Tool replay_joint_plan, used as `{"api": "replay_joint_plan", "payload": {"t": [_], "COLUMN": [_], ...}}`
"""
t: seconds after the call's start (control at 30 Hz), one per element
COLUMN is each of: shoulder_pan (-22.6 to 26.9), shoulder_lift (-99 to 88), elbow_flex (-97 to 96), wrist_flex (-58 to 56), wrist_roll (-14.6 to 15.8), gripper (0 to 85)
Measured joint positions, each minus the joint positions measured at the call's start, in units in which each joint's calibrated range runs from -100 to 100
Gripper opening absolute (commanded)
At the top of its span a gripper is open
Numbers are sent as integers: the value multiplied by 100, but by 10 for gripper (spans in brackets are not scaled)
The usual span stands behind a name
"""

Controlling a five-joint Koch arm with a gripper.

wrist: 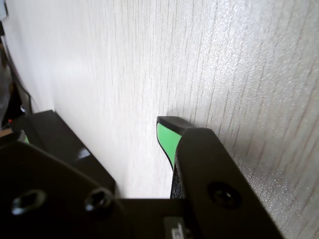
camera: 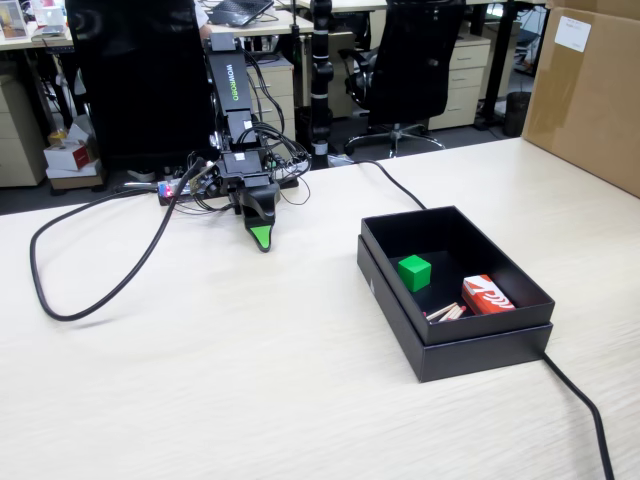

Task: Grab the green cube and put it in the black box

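Black box [camera: 480, 345] near right already holds the green cube [camera: 414, 272].
Gripper [camera: 261, 238] rests far left, tips apart, empty; retreat needs only box clearance.

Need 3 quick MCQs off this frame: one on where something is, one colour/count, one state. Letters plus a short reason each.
1. Where is the green cube?
A. inside the black box
B. on the table beside the box
C. in the gripper

2. What colour is the small carton lying in the box next to the cube?
A. blue
B. red and white
C. yellow

3. Where is the gripper relative to the box?
A. reaching into the box
B. resting on the box wall
C. tip down near the table, apart from the box

Answers:
1 A: the fixed view shows the cube on the box floor.
2 B: the red and white carton lies by the near right corner.
3 C: the gripper's green tip points at bare table left of the box in the fixed view.
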Motion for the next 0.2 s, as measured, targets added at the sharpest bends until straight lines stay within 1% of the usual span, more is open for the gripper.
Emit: {"api": "replay_joint_plan", "payload": {"t": [0.2], "shoulder_pan": [0], "shoulder_lift": [0], "elbow_flex": [0], "wrist_flex": [0], "wrist_roll": [0], "gripper": [501]}}
